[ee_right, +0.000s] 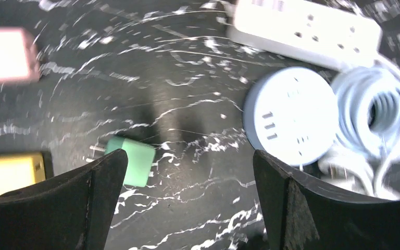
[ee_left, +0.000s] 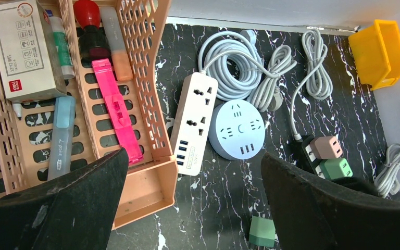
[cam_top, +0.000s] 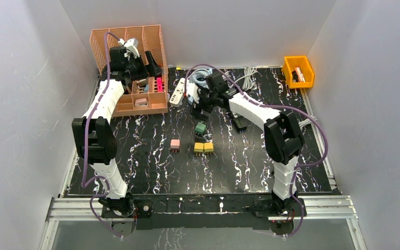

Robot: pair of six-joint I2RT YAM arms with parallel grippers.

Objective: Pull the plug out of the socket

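Below the right pincer, spread wide and empty, a green plug is seen loose on the table. Two plugs are seated in a black strip to its right; unbraced, that strip could be dragged up when one is pulled.

- A robotics lab test cell is shown, rather than a home or a shop.
- A black marbled tabletop is closed in at the back and both sides by plain white panels.
- Two robot arms, the left arm and the right arm, are bolted to an aluminium rail at the near edge.
- Practice props are laid out: a white power strip, a round socket hub, loose coloured plugs, a peach basket of stationery and an orange bin.
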